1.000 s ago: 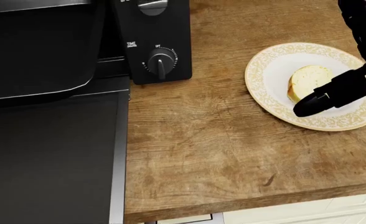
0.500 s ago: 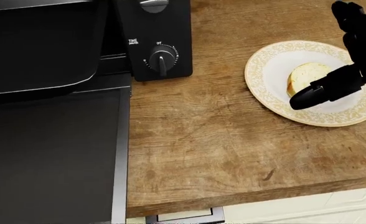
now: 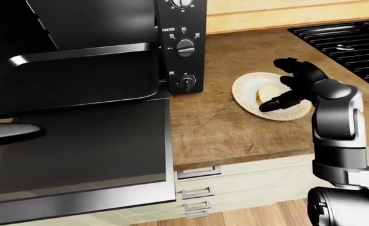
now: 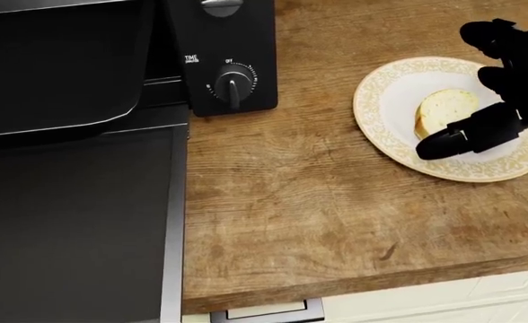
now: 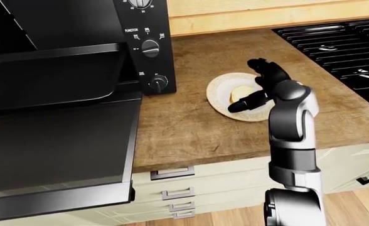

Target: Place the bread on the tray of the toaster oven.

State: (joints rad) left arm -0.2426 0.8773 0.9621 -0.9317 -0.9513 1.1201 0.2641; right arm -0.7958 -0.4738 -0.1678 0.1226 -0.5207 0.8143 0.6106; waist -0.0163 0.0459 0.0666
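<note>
The bread [image 4: 445, 110] lies on a patterned plate [image 4: 385, 128] on the wooden worktop [image 4: 291, 202], right of the toaster oven [image 3: 181, 47] in the head view. The right hand [image 4: 502, 87] hovers over the plate, fingers [image 4: 457, 140] spread around the bread without closing on it. The oven's tray [image 3: 71, 75] sticks out above the lowered door [image 3: 78, 155].

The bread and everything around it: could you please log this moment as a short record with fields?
bread: slice lying on the plate, not lifted
plate: patterned rim, on the wooden counter
right hand: open, fingers spread about the bread
left hand: partly in view at the left edge
toaster oven: control panel; door open
tray: pulled out, nothing seen on it
stove: grates at the view's right
</note>
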